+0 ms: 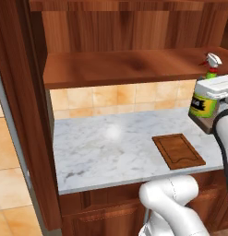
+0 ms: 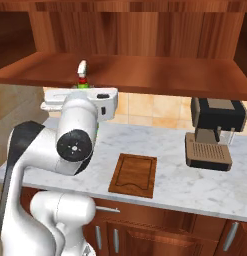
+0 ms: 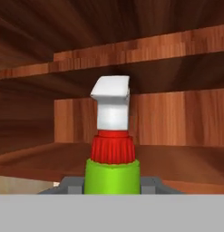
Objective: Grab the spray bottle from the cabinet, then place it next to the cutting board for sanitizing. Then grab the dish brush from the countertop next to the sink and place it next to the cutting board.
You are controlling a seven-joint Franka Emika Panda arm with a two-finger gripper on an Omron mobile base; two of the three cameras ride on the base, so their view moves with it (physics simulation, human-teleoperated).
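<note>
Gripper: the gripper (image 3: 112, 188) is clamped around the green body of the spray bottle (image 1: 204, 102), with a grey finger (image 3: 70, 186) showing on each side of it in the hand view.
Spray bottle: upright in the grip, held in the air in front of the cabinet shelf edge, above the tabletop and not resting on anything. In the left base view the yellow-and-black label faces the camera, and the white nozzle with its red collar rises just above the shelf's front edge. In the right base view just the nozzle and red collar peek over the white hand.
Cabinet: the cabinet (image 1: 111, 27) is reddish-brown wood, with a wide plank shelf (image 1: 120, 67) running across above the tiled backsplash (image 1: 115, 99).
Tabletop: the tabletop (image 1: 106, 147) is white marble with grey veins.
Cutting board: the cutting board (image 1: 178, 150) lies flat near the front edge of the tabletop, dark brown with a groove round its rim; the bottle hangs above and beyond its far right corner in the left base view.
Other: a black and brown coffee machine (image 2: 214, 132) stands on the tabletop, well apart from the board on its right in the right base view.
</note>
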